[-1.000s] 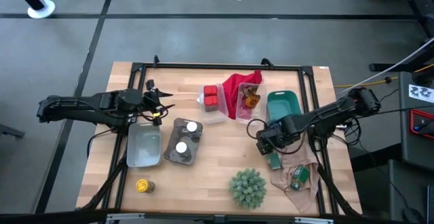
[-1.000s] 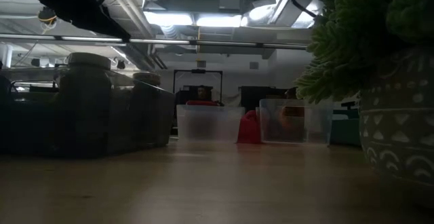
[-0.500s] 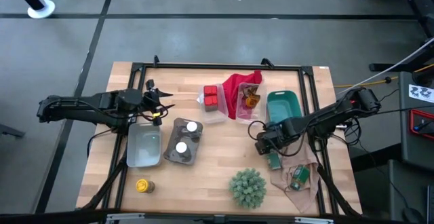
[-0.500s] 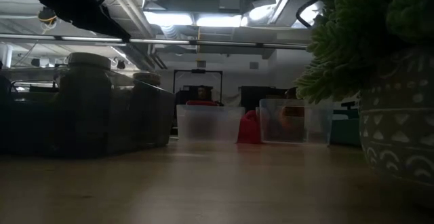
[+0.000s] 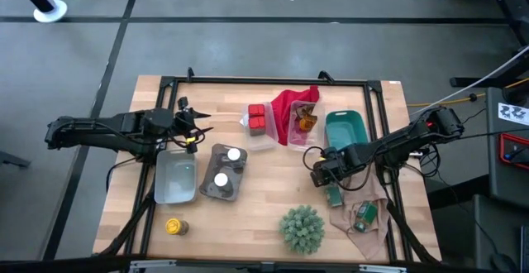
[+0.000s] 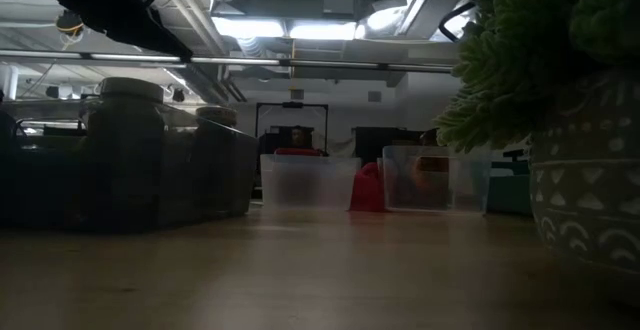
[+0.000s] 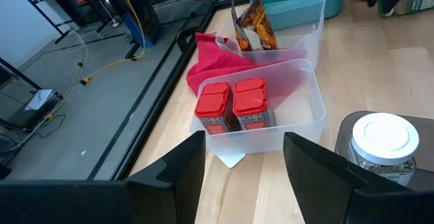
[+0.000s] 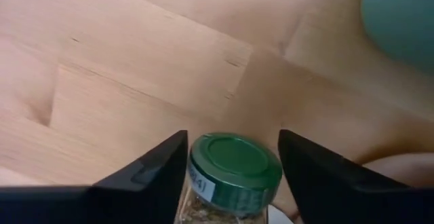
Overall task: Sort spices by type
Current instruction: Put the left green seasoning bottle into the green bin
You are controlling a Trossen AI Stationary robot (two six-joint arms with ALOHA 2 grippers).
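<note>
My right gripper [image 5: 327, 176] [image 8: 234, 183] is open, low over the table's right part, with a green-capped jar [image 8: 234, 164] [image 5: 333, 194] between its fingers. A second green-labelled jar [image 5: 365, 215] lies on a beige cloth. Two red tins [image 5: 257, 117] [image 7: 234, 108] sit in a clear box. Two white-topped jars [image 5: 227, 167] [image 7: 382, 139] stand in a dark tray. A brown-amber bag [image 5: 307, 122] sits in another clear box. A yellow-capped jar [image 5: 173, 226] stands near the table's near left corner. My left gripper [image 5: 197, 130] [image 7: 244, 176] waits open, left of the red tins. My right gripper has its two fingers [image 8: 152, 173] on either side of the green cap [image 8: 234, 157], coming from almost straight above. The gaps there are too small to tell whether the fingers touch the jar.
A teal bin [image 5: 345, 130] stands on the far side of my right gripper, a spiky green plant [image 5: 302, 227] in a patterned pot [image 6: 585, 170] at the near edge, a pale tray [image 5: 175, 178] by the dark one, and a red cloth [image 5: 289, 107] between the clear boxes.
My right gripper has sunk a little toward the green-capped jar. The jars, tins and my left arm have kept still.
</note>
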